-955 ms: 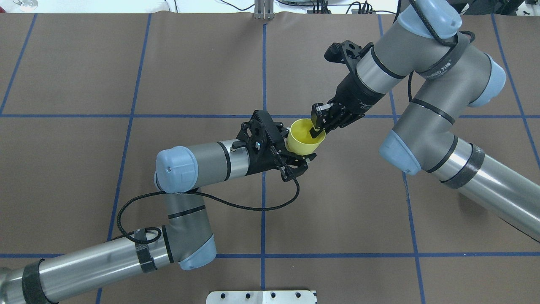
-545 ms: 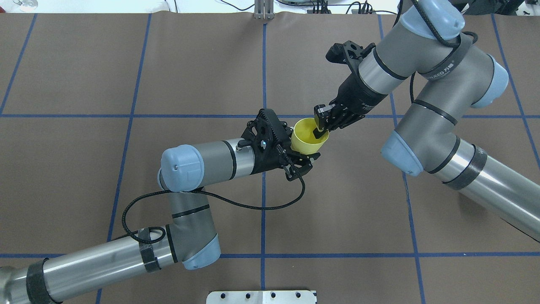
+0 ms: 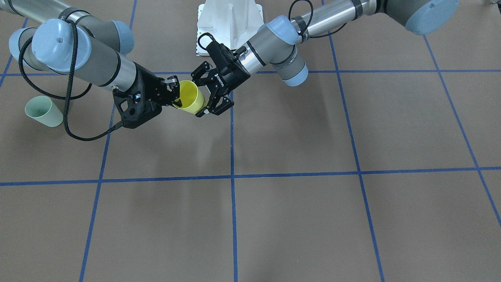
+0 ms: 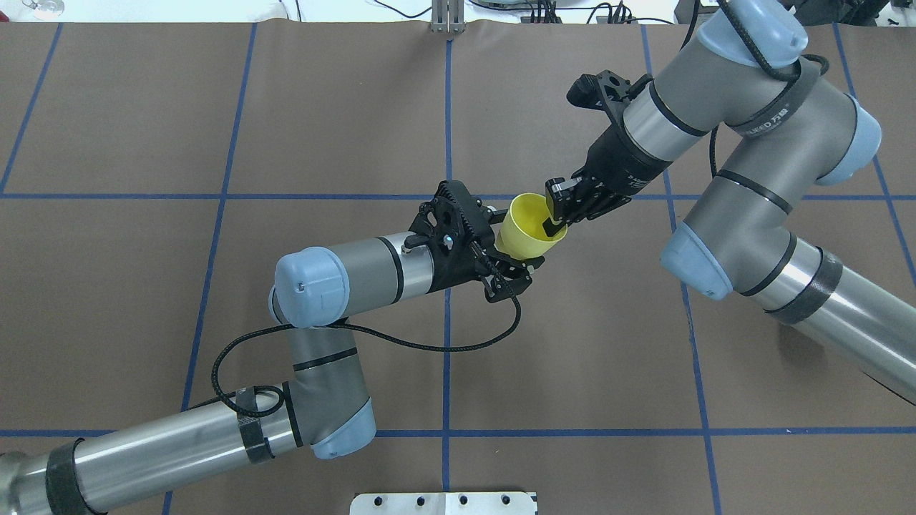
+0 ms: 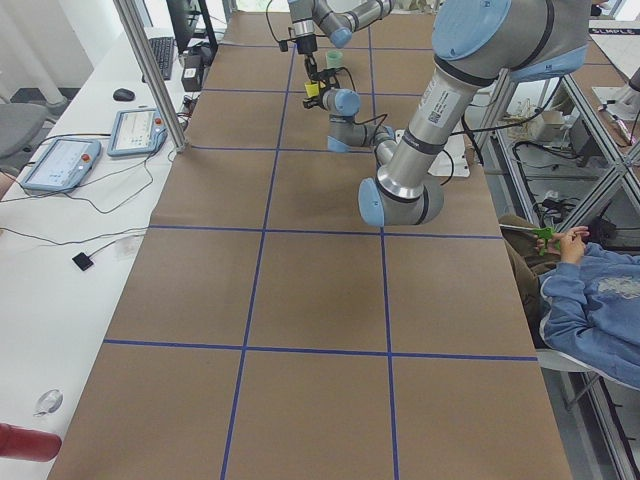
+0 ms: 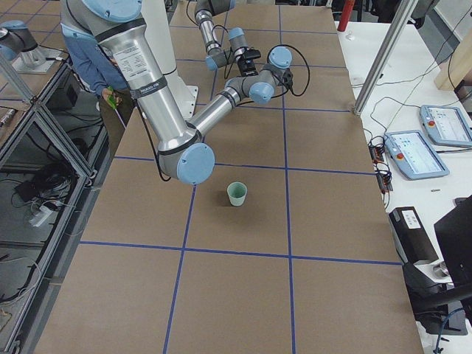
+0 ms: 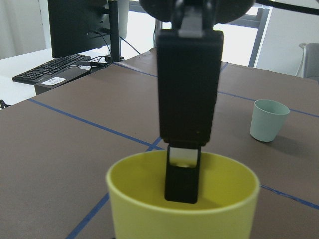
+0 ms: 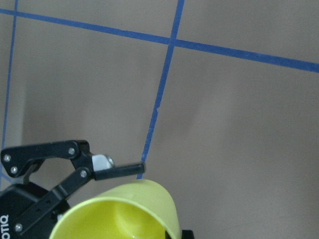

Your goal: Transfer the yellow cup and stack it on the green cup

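The yellow cup (image 4: 528, 230) hangs tilted in mid-air over the table's middle, and also shows in the front view (image 3: 190, 98). My right gripper (image 4: 552, 214) is shut on its rim, with one finger (image 7: 182, 179) inside the cup. My left gripper (image 4: 512, 242) is open, its fingers spread on either side of the cup's base; one finger (image 8: 118, 170) stands clear of the cup wall. The green cup (image 3: 43, 111) stands upright on the table on my right side, apart from both arms, and shows too in the right side view (image 6: 237, 194) and the left wrist view (image 7: 268, 119).
Brown table cover with a blue tape grid. A white base plate (image 4: 444, 501) lies at the robot's edge. A seated operator (image 5: 590, 300) is beside the table. Control tablets (image 6: 413, 153) lie on the far bench.
The right gripper has carried the yellow cup slightly to the right, its base still between the left fingers. The left arm followed a little, then stayed.
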Robot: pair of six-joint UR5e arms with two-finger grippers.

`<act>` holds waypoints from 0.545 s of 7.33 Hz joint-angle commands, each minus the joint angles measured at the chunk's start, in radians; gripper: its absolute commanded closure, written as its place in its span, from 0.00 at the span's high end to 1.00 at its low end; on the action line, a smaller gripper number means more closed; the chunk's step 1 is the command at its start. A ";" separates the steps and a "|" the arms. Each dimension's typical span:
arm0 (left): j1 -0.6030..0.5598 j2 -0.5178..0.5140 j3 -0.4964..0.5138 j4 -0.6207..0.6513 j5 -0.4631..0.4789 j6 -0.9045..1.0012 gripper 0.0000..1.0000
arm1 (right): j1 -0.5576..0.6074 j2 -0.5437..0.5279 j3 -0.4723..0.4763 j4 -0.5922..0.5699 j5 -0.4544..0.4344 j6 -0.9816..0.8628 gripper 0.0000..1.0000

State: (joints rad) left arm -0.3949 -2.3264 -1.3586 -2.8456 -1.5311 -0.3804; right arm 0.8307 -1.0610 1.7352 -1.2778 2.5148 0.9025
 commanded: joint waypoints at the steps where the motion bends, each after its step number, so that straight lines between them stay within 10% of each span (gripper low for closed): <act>1: 0.022 -0.001 -0.005 -0.005 0.034 0.001 1.00 | 0.033 -0.019 0.010 -0.006 0.016 0.004 0.00; 4: 0.024 0.004 -0.014 -0.011 0.032 -0.009 1.00 | 0.175 -0.176 0.139 -0.015 -0.034 0.119 0.00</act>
State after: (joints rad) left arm -0.3722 -2.3246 -1.3679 -2.8538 -1.4981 -0.3835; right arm 0.9398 -1.1654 1.8156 -1.2880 2.5128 0.9588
